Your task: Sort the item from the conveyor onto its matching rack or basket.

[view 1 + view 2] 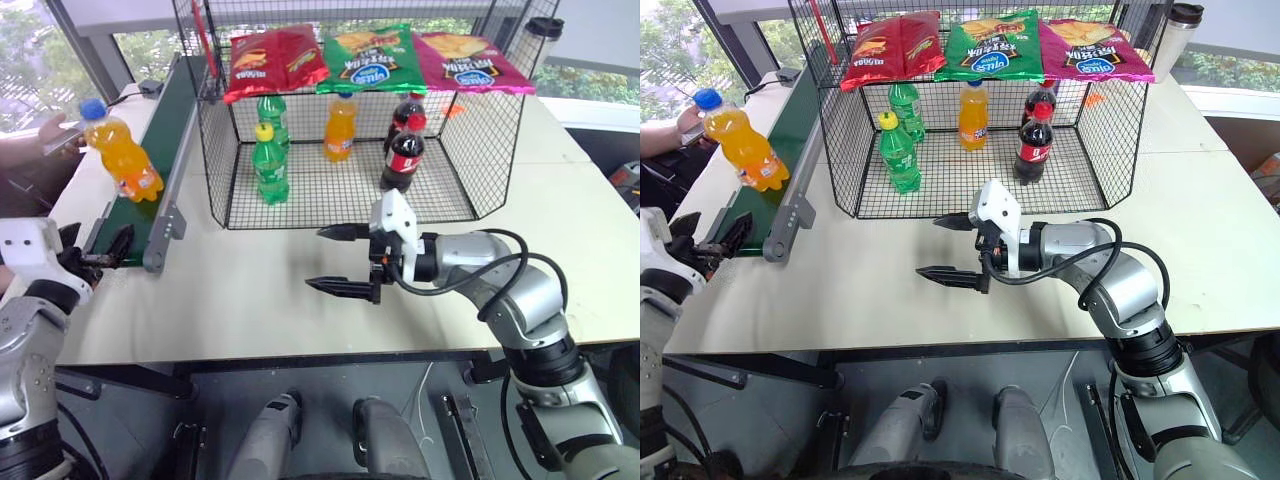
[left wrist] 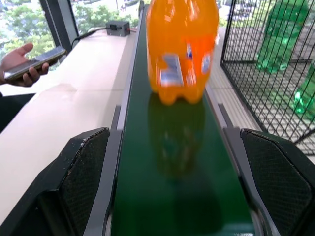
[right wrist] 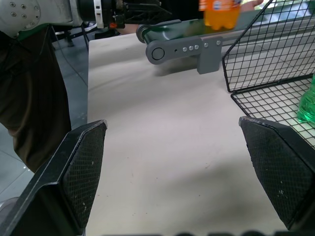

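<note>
We see a glossy clear plastic orange soda bottle on the glossy dark green belt in its smooth grey metal frame. The black wire-mesh cage stands on a smooth matt beige tabletop. We note textured black gripper pads.

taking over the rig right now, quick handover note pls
Left gripper: open, empty, at the near end of the conveyor, lined up with the orange soda bottle.
Right gripper: open, empty, over the table in front of the wire cage.
Done: nothing sorted yet; bottle stands on the belt.
Left: grasp the bottle, set it in the cage.
</note>
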You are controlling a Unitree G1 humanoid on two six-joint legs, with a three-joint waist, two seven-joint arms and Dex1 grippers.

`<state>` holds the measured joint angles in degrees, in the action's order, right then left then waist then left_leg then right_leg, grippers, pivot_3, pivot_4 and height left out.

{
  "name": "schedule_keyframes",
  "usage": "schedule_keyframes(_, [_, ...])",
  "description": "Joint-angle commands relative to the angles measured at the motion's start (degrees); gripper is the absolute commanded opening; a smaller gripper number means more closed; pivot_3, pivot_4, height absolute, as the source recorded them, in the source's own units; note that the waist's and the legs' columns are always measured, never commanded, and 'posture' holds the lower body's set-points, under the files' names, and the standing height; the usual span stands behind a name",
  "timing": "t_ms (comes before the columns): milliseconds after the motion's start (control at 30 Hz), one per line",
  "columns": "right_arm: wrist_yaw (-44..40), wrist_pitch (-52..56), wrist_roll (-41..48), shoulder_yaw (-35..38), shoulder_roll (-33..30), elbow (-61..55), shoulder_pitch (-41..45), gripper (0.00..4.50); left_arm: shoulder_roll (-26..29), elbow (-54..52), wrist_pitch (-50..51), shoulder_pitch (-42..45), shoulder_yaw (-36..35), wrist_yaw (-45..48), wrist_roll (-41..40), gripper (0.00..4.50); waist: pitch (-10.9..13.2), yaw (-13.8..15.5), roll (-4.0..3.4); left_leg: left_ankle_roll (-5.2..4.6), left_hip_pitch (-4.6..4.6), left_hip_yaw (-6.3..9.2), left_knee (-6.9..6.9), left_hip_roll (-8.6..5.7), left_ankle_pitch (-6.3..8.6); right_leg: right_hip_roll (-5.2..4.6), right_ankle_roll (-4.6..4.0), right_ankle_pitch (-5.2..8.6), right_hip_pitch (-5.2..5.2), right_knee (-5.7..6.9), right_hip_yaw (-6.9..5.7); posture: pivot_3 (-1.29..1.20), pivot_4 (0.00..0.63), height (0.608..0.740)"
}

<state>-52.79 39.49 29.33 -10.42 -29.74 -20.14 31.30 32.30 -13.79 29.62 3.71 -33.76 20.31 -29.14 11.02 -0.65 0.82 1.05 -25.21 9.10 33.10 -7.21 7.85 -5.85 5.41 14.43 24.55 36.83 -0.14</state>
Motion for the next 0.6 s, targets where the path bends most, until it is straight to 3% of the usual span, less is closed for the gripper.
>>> schedule_keyframes(33, [0.2,-1.1,0.0,0.5,-0.1,-1.6,0.6,4.45,0.2,-0.6,-1.3,1.2,0.6,-0.7,0.6,4.50,0.0,0.0,0.00,0.00,0.00,0.00,0.00,0.00,0.00,0.00,0.00,0.00,0.00,0.00,0.00,0.00,0.150,0.739])
schedule_keyframes(467, [0.7,-1.2,0.1,1.0,-0.9,-1.7,0.3,4.45,0.5,2.3,-3.6,1.7,4.3,0.9,3.3,4.50,0.0,0.0,0.00,0.00,-0.01,0.00,-0.01,0.00,0.00,0.01,0.01,0.00,0.01,-0.01,0.00,0.00,0.150,0.739])
schedule_keyframes(600, [0.9,-1.2,0.1,1.2,-1.1,-1.7,0.3,4.50,-0.3,1.4,-2.4,2.1,2.9,2.7,-0.2,3.16,0.0,0.0,0.00,0.00,-0.01,0.00,-0.01,0.00,0.00,0.01,0.01,0.00,0.01,-0.02,0.00,0.00,0.150,0.739])
